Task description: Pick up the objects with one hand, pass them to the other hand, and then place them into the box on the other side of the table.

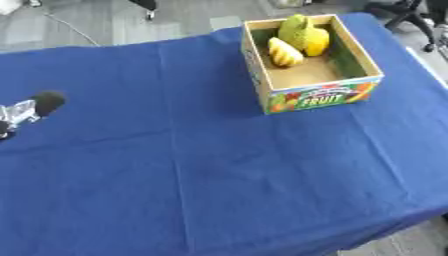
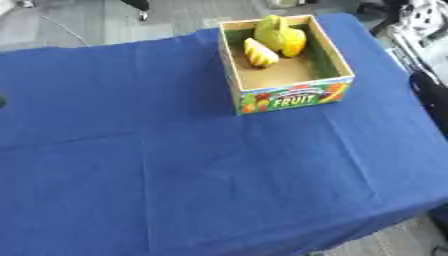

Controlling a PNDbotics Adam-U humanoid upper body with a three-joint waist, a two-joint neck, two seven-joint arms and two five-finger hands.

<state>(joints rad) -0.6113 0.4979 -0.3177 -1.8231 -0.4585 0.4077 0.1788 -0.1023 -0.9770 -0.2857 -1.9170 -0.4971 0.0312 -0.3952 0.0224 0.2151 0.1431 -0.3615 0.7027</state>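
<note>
In the left eye view, the box (image 1: 311,65) stands at the upper right of the blue-covered desk (image 1: 219,175), its far wall close to the desk's back edge, with a strip of cloth between its right wall and the right edge. Yellow and green fruit pieces (image 1: 297,37) lie in its far half. The left hand (image 1: 31,110) pokes in at the middle left edge; whether its fingers are apart or together I cannot tell. In the right eye view, wide bare cloth fills the left and lower frame, and the right arm (image 2: 429,45) shows at the upper right edge, its hand unclear.
</note>
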